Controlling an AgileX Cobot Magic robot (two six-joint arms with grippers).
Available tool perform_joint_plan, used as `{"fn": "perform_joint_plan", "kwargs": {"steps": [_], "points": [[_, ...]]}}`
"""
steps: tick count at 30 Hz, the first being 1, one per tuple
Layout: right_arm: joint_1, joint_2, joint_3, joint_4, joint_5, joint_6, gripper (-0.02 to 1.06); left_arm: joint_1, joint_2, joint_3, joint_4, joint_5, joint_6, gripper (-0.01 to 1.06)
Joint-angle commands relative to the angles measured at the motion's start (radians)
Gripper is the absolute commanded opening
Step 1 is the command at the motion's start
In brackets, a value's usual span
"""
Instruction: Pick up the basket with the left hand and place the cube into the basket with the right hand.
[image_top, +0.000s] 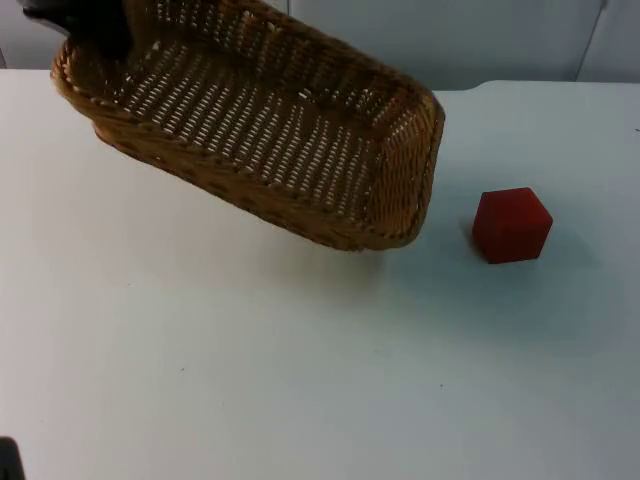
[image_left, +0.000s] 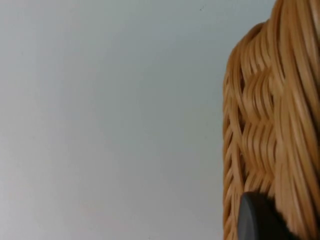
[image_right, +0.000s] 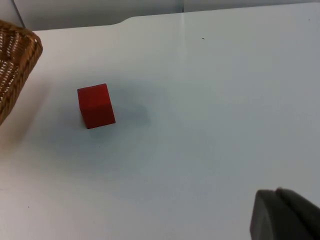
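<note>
The left gripper (image_top: 88, 30) is clamped on the far-left rim of the basket (image_top: 270, 130), holding it tilted and off the table (image_top: 250, 380), its low end toward the cube (image_top: 511, 225); in the left wrist view a black fingertip (image_left: 257, 220) presses against the wicker wall. So step 1, lifting the basket, looks done, and step 2 has not begun: the red cube sits on the table just beside the basket's near corner, apart from it. The right gripper (image_right: 287, 215) hovers above the table well apart from the cube, and I cannot tell whether its fingers are apart or together. Next it needs to come over the cube and close on 2 opposite faces. There is open table around the cube on every side except toward the basket; the table's far edge at the wall lies behind it.
</note>
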Motion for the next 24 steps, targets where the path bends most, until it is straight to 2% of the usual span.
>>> {"fn": "perform_joint_plan", "kwargs": {"steps": [1,8,12,14,17,18,21,22,23,24], "points": [[0.001,-0.003,0.006,0.003,-0.012,-0.007,0.0,0.004,-0.019,0.0,-0.053,0.016,-0.004,0.0],[0.001,-0.003,0.006,0.003,-0.012,-0.007,0.0,0.054,-0.019,0.0,-0.227,0.075,0.081,0.0],[0.001,-0.003,0.006,0.003,-0.012,-0.007,0.0,0.084,-0.026,0.015,-0.297,0.08,0.108,0.0],[0.001,-0.003,0.006,0.003,-0.012,-0.007,0.0,0.091,-0.036,0.039,-0.341,0.056,0.132,0.0],[0.001,-0.003,0.006,0.003,-0.012,-0.007,0.0,0.104,-0.08,0.165,-0.467,-0.076,0.247,0.0],[0.001,-0.003,0.006,0.003,-0.012,-0.007,0.0,0.104,-0.08,0.165,-0.467,-0.076,0.247,0.0],[0.001,-0.003,0.006,0.003,-0.012,-0.007,0.0,0.104,-0.11,0.274,-0.525,-0.18,0.33,0.0],[0.001,-0.003,0.006,0.003,-0.012,-0.007,0.0,0.104,-0.114,0.319,-0.586,-0.211,0.372,0.0],[0.001,-0.003,0.006,0.003,-0.012,-0.007,0.0,0.104,-0.117,0.342,-0.656,-0.231,0.418,0.0],[0.001,-0.003,0.006,0.003,-0.012,-0.007,0.0,0.104,-0.117,0.342,-0.656,-0.231,0.418,0.0]]}}
